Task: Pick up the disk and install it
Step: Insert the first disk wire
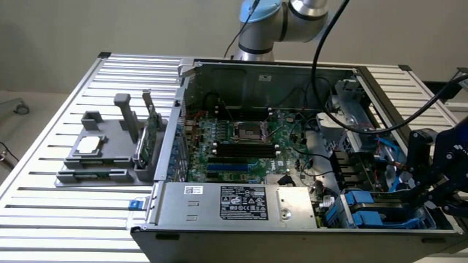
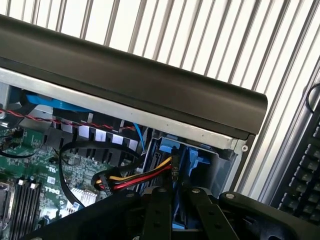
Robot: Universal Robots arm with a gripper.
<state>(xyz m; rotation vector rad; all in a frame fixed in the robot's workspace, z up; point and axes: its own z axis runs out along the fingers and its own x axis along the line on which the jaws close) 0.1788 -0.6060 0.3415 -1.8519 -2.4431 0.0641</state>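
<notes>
Gripper point(image 2: 176, 194) hangs inside the computer case point(image 1: 219, 244), right at the disk point(image 2: 195, 159) in its blue carrier. I cannot tell its grip.

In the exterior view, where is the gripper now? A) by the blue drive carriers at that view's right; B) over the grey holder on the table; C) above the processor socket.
A: the gripper is low beside the blue drive carriers in the case's corner, far from the grey holder.
</notes>
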